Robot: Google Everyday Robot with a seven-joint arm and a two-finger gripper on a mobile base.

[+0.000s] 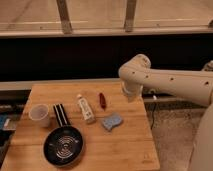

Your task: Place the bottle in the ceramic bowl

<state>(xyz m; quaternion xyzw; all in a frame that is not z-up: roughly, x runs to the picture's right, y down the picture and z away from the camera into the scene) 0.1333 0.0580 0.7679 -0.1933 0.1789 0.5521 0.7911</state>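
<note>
The wooden table (pixel 125 145) fills the lower part of the view. The white arm (pixel 170 82) reaches in from the picture's right and bends downward over the table's far right part. There it ends in the gripper (pixel 131 95), which hangs above the wood with nothing seen in it; whether it is wide or narrow I cannot tell. The black bowl (pixel 63 145) sits well to the picture's left of the gripper and much nearer the camera, close to the table's front edge, with pale rings inside. A black striped strip (pixel 61 115) runs from the bowl's far rim toward the back. The pale cup (pixel 39 114) stands upright farthest left of the gripper, just beside that strip. The blue sponge (pixel 112 121) lies a little left of the gripper and nearer the camera. The bottle (pixel 86 109) lies flat on the wood left of the gripper, cap pointing away from the camera, apart from the bowl and outside it. The red thing (pixel 102 100) lies between bottle and gripper, nearest the gripper.
</note>
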